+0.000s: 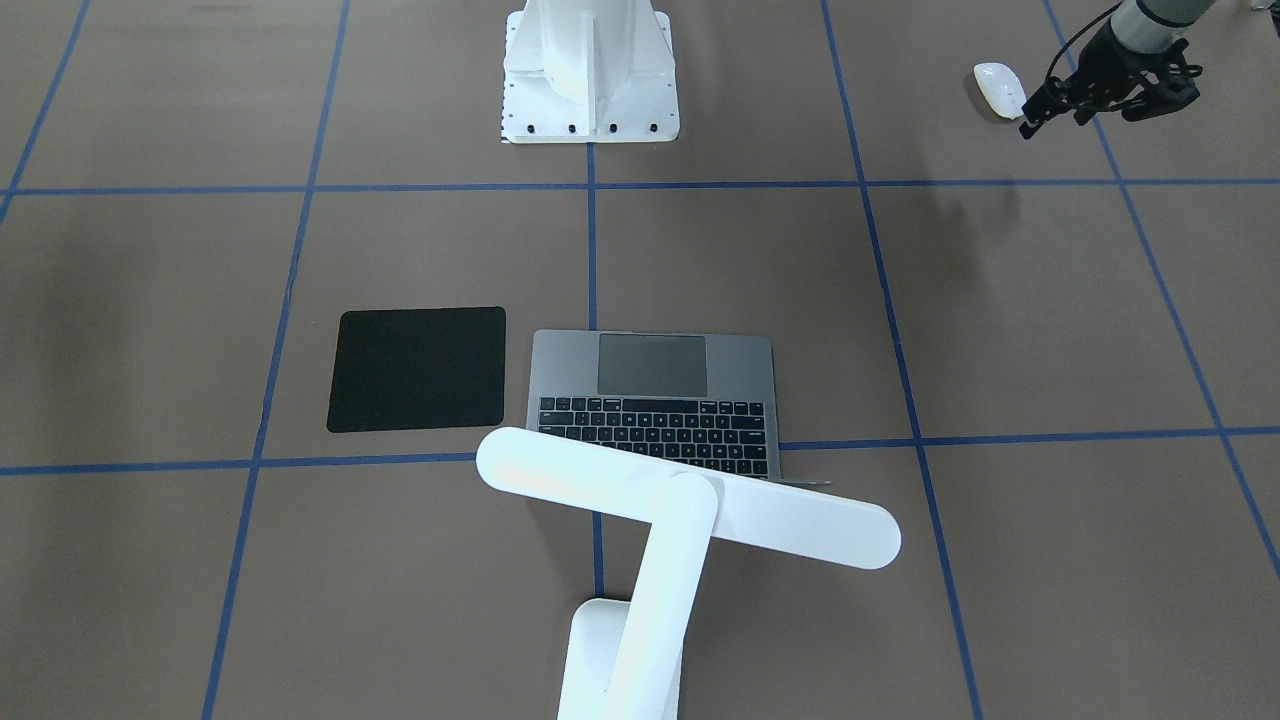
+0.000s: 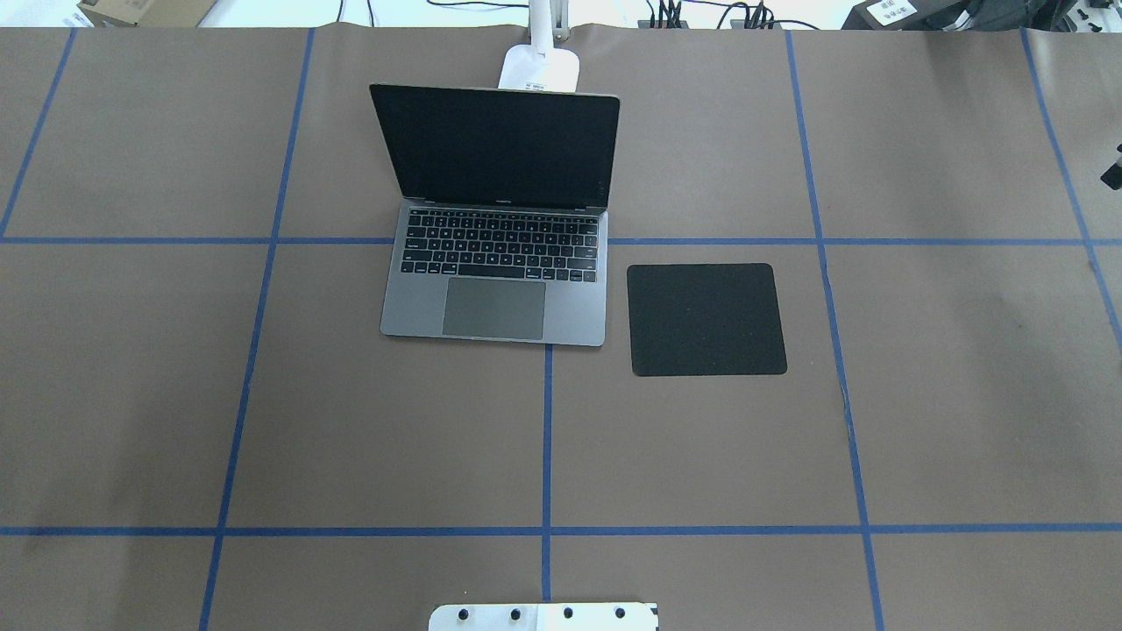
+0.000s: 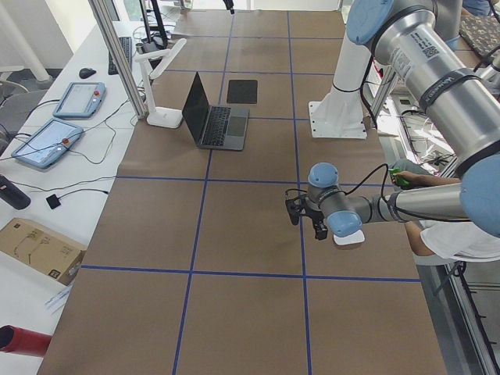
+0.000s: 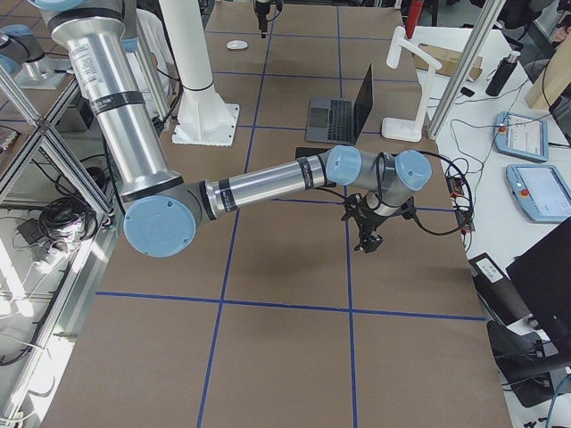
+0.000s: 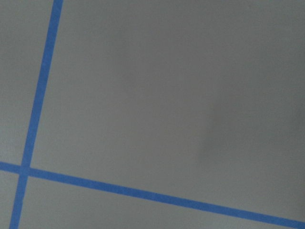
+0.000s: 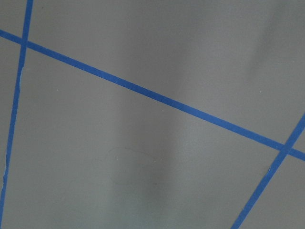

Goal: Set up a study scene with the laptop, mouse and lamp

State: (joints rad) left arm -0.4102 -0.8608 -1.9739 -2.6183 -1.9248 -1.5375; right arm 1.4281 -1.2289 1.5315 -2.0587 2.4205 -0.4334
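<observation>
The laptop [image 2: 500,254] stands open at the table's far middle, screen dark. The lamp [image 1: 690,500] stands behind it, its bar head up behind the screen and its base [image 2: 541,68] at the far edge. The white mouse [image 1: 1000,88] lies on the table on my left, near the robot's side. My left gripper [image 1: 1085,110] hovers right beside the mouse, open and empty. My right gripper [image 4: 368,234] hangs high over bare table at the right end. Only a sliver of it shows in the overhead view [image 2: 1111,173], but it is open and empty. Both wrist views show only brown paper and blue tape.
A black square mat [image 2: 706,318] lies just right of the laptop. The white robot pedestal [image 1: 590,70] is bolted at the near middle edge. A person's arm [image 3: 418,178] reaches in near my left arm. Tablets and cables lie beyond the far edge.
</observation>
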